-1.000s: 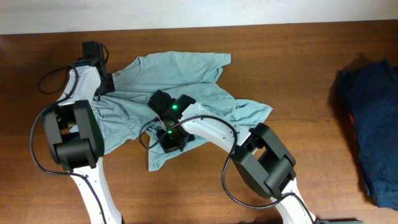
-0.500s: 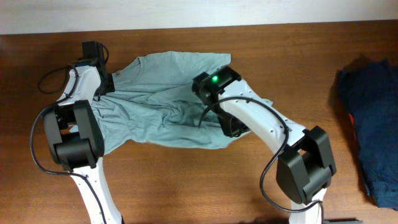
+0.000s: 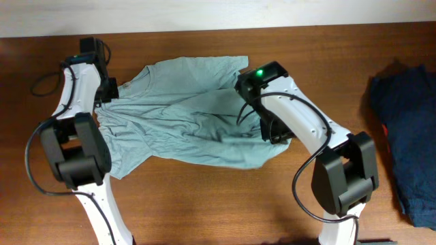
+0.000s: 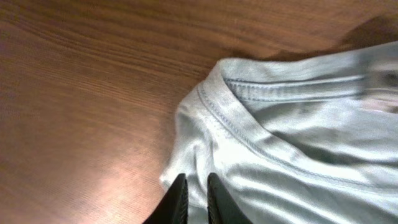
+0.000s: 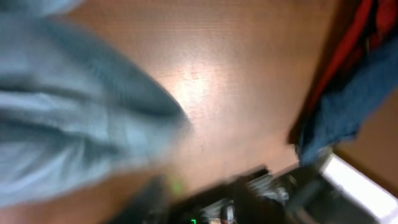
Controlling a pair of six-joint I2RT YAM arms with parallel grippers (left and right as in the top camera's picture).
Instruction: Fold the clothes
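Observation:
The clothes, a pale grey-blue T-shirt (image 3: 184, 112), lie wrinkled and spread across the table's middle in the overhead view. My left gripper (image 3: 102, 92) is at the shirt's left edge. In the left wrist view its dark fingertips (image 4: 180, 186) stand close together with nothing pinched between them. My right gripper (image 3: 276, 129) hangs over the shirt's right edge. The right wrist view is blurred by motion. It shows shirt fabric (image 5: 68, 124) at the left, and its jaws cannot be made out.
A dark navy garment (image 3: 405, 129) with a red patch (image 5: 348, 56) lies at the table's right end. A pale wall runs along the table's far edge (image 3: 218, 27). Bare wood (image 3: 327, 61) shows between the shirt and the navy pile.
My right arm swung from the shirt's middle to its right side, pulling the bunched lower part out so the shirt lies wider. My left gripper rose slightly.

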